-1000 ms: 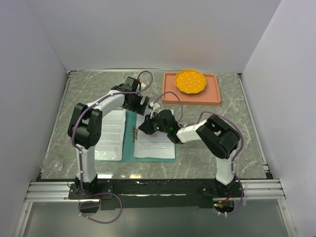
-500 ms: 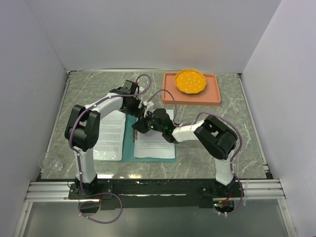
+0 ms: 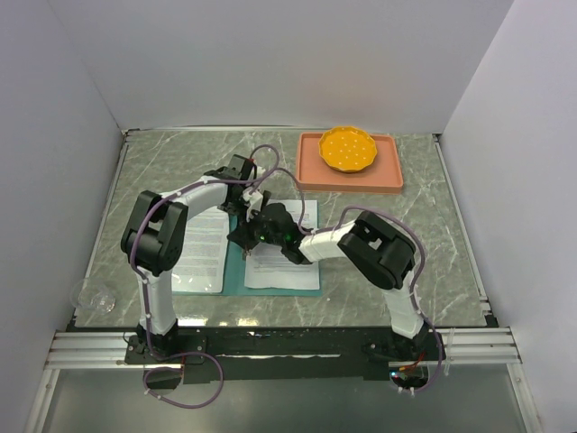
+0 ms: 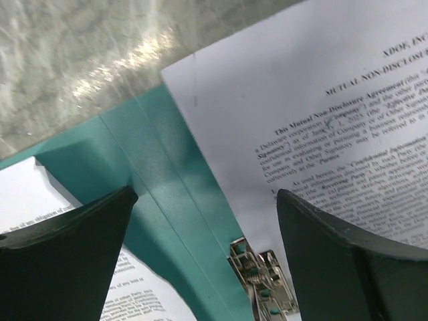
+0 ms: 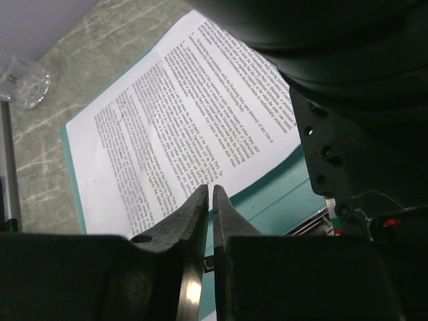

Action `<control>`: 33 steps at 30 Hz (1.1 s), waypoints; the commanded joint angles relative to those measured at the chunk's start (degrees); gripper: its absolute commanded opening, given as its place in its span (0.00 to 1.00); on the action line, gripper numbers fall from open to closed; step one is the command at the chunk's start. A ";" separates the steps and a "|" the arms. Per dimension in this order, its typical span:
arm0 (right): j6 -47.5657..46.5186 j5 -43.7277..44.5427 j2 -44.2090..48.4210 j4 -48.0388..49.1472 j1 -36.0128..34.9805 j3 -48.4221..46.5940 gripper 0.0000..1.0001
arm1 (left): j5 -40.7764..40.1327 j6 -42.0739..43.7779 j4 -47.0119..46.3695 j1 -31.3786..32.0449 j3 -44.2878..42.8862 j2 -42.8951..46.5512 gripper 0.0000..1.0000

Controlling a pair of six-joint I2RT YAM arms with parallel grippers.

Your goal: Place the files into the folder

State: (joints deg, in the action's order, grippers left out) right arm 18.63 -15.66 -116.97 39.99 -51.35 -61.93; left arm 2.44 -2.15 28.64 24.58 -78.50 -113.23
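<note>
K: Two sheets of the files [image 3: 284,266] counted, both face up on the opened folder [image 3: 236,271]. Where do they sit against each claw?

M: Wrist view: the left claw [image 4: 204,217] hangs spread wide and empty. The teal spine runs down the gap between its fingers, with one sheet under each finger. The clip [image 4: 257,267] lies just below that gap, on the spine.

K: And the right claw [image 5: 208,197]?

M: Pinched down to a thin slit, nothing visible between the fingers. Its tips are low over the teal strip. One printed sheet spreads out ahead of them, the clip is just beside them, and a glass [image 5: 23,80] stands well beyond the sheet's far corner on the counter [image 3: 433,253].

K: Why that arrangement?

M: Judgement only: the sheets lie on the covers but do not look fastened. A narrow tip suits pressing or nudging at the clip. The wide claw above the spine looks staged to help there. I cannot tell whether either touches the clip.

K: Risk?

M: Both claws crowd one small spot, so they could collide or drag a loose sheet. The tray [image 3: 392,180] and plate [image 3: 347,149] lie well behind the right claw, out of play.
</note>
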 commanded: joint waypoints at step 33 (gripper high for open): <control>-1.58 0.02 -2.03 -3.51 -3.75 5.51 0.00 | -1.03 0.13 -2.98 0.21 3.88 -1.82 0.96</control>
State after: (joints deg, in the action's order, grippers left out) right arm 16.91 -14.79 -118.43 40.86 -54.06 -58.67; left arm 0.10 -2.09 25.12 24.58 -77.06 -113.19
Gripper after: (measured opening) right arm 0.008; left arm 0.962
